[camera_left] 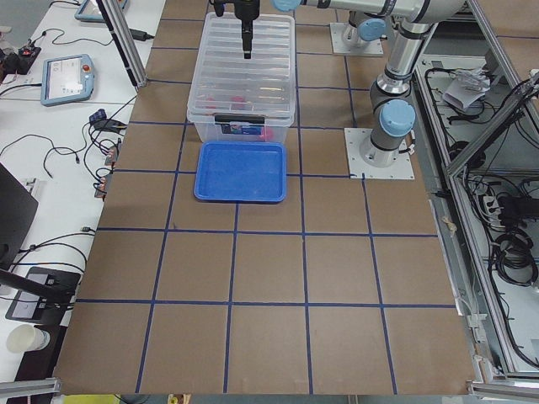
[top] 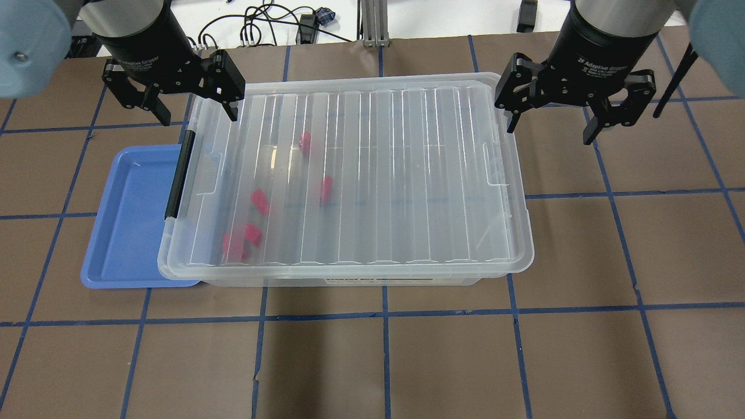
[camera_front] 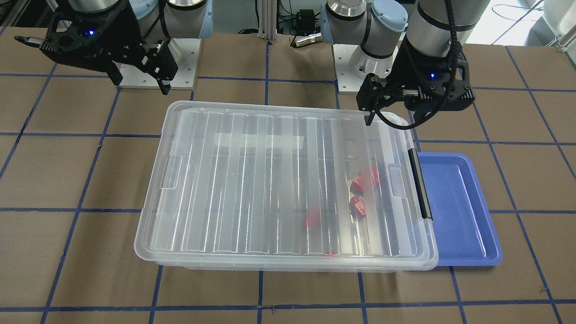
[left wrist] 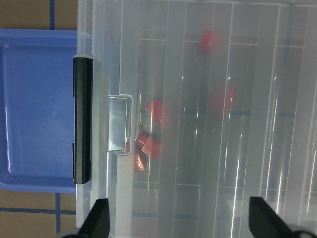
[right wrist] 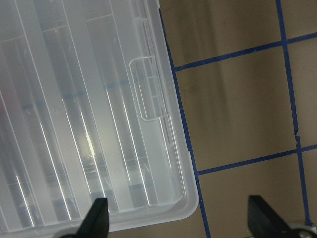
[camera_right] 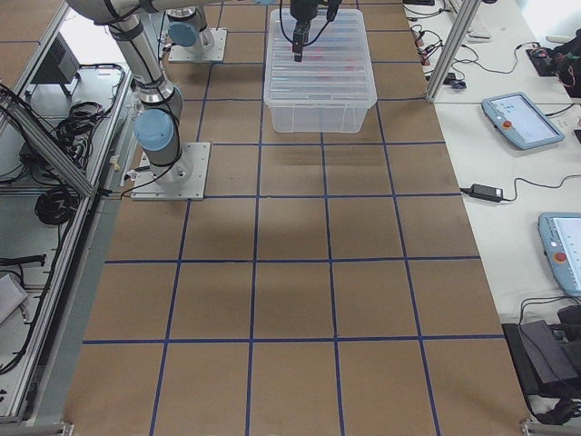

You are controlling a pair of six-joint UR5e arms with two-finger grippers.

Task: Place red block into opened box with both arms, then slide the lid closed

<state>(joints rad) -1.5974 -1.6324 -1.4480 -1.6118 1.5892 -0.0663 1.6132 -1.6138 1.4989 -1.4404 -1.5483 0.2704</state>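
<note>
My left pincer point(top: 198, 116) and right pincer point(top: 552, 131) gaped, released, above the lidded box's point(top: 524, 233) ends; red blocks point(top: 260, 202) lay inside, nearer my left.

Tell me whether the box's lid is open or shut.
Shut: the ribbed clear lid covers the whole box, and the red blocks show only through it. Whether the black clip is latched, cannot tell.

Blue tray point(top: 125, 233) on brown table point(top: 442, 361) (blue tape grid); pendant point(camera_left: 64, 79) nearby.
</note>
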